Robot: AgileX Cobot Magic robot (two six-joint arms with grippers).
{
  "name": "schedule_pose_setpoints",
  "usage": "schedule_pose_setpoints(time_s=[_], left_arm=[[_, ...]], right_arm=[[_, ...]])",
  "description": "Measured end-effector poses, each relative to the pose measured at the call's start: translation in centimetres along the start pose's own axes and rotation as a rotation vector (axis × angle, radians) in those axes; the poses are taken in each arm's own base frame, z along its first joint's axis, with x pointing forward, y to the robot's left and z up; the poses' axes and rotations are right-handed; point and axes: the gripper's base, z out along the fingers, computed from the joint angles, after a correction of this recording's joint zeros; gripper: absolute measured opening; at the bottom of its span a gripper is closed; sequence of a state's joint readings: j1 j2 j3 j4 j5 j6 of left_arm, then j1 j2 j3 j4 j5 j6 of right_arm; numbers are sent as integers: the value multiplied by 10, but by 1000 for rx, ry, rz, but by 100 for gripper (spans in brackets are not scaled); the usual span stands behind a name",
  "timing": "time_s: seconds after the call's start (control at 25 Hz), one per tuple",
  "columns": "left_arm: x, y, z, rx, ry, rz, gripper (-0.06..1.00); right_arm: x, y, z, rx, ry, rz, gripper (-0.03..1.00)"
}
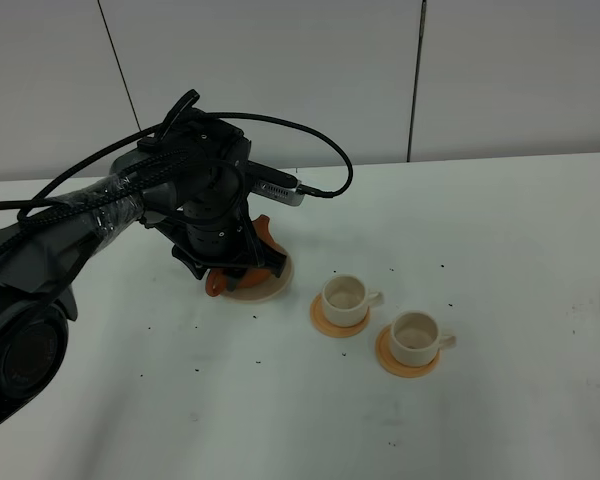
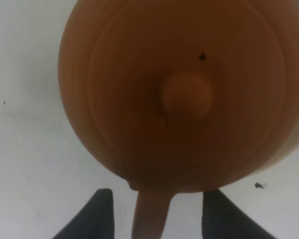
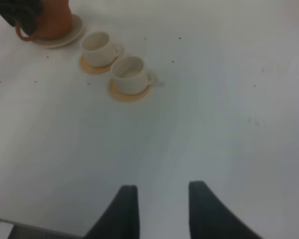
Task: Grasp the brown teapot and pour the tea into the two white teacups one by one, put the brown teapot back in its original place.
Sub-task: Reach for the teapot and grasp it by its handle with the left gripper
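The round terracotta-orange clay teapot (image 2: 179, 94) sits on the round pale cream saucer (image 1: 277, 285), left of the middle of the white table (image 1: 500, 230) in the exterior view. The left gripper (image 2: 158, 209) hangs right over it. Its 2 black fingers (image 2: 97, 219) stand apart on either side of the teapot's loop handle (image 2: 150, 214), with a strip of table showing on each side, so they are not clamped.

Just right of the saucer stand 2 cream-white cylindrical teacups, one (image 1: 343, 294) beside the saucer and one (image 1: 415, 335) farther right and nearer the camera. Each rests on a flat orange round coaster (image 1: 325, 323), close together but apart.

The right gripper (image 3: 163, 186) hovers well away from the cups, jaws parted and holding nothing. Bare tabletop with small dark specks (image 1: 442, 267) spreads right of and in front of the cups. The table's far edge meets the grey panelled wall (image 1: 280, 70).
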State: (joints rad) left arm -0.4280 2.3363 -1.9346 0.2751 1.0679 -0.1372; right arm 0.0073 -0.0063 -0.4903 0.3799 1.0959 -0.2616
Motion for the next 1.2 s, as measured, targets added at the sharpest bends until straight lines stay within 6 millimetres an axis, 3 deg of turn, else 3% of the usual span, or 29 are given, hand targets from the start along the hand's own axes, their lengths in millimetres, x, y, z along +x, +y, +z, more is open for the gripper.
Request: schedule_pose_setpoints(time_s=[0.32, 0.56, 1.2], left_arm=[[0, -1, 2, 4, 3, -1, 34], [-1, -1, 2, 5, -12, 0, 18], [-6, -5, 5, 41, -59, 9, 17]], right_arm=[[0, 0, 0, 0, 0, 0, 24], [0, 0, 0, 0, 0, 0, 24], [0, 0, 0, 0, 0, 0, 24]])
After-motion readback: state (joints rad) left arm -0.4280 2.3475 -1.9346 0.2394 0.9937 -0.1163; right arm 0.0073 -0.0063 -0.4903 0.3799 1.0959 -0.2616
